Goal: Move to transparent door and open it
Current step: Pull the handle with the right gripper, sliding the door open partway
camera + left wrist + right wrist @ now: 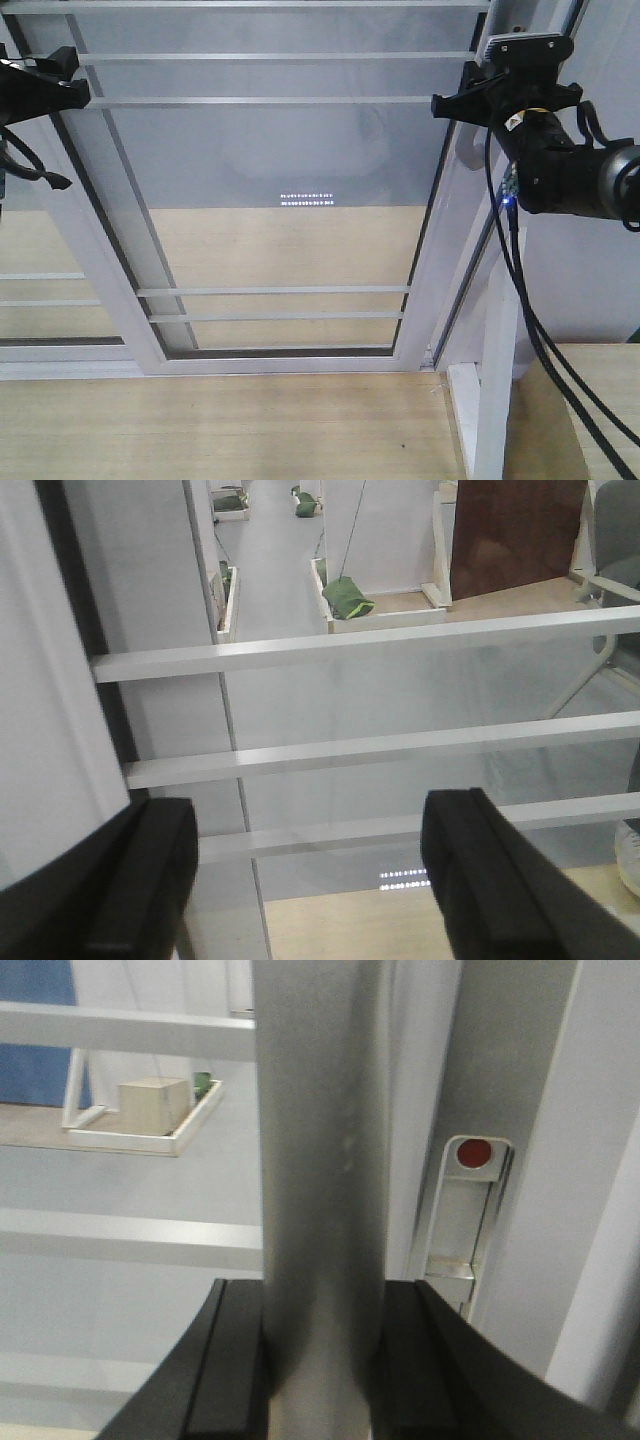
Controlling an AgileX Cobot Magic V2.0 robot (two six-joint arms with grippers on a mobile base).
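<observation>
Transparent door [290, 200] straight ahead, standing tall, long axis upright, bars [270, 100] level. Pale wood floor [200, 430] below, grey room [280, 540] beyond glass. Right end effector [320, 1360] clenched around upright grey handle [320, 1160]; left end effector [310, 880] released, facing glass.

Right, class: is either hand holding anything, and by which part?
The right hand is shut on the transparent door's grey pull handle, around its upright bar. The left hand is open, holding nothing.
</observation>
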